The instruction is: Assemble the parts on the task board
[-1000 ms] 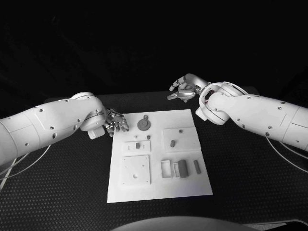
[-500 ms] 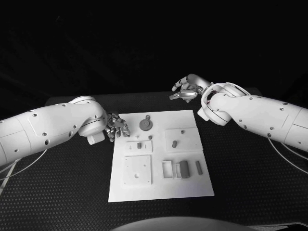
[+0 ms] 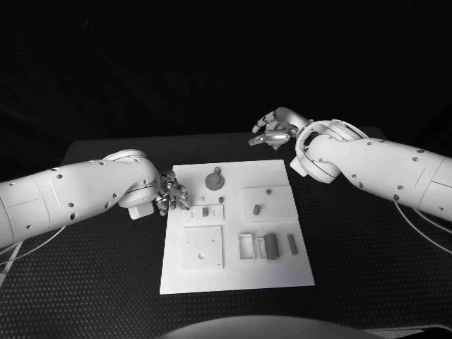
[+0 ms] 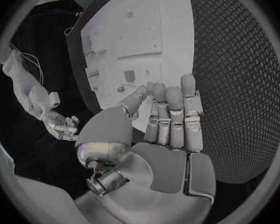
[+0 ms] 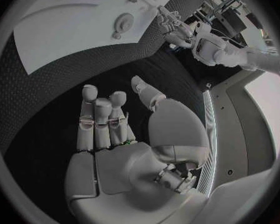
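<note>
The white task board (image 3: 236, 275) lies mid-table and carries several small grey parts. A round gear-like part (image 3: 215, 182) sits near its far edge, a small peg (image 3: 256, 209) is on a raised square, and slim blocks (image 3: 270, 246) lie toward the near right. My left hand (image 3: 171, 192) hovers at the board's left edge beside the small parts; its thumb and fingers (image 4: 174, 114) are closed on a small part. My right hand (image 3: 272, 131) hangs over the black table beyond the board's far edge, with its fingers (image 5: 102, 117) extended and empty.
A square plate (image 3: 203, 247) with small holes sits on the board's near left. Black textured table mat (image 3: 369, 247) surrounds the board on all sides. In the right wrist view the gear-like part (image 5: 124, 21) shows on the board (image 5: 59, 30).
My left hand has slid a little nearer to me along the board's left edge and risen a little. The right hand has hardly moved.
</note>
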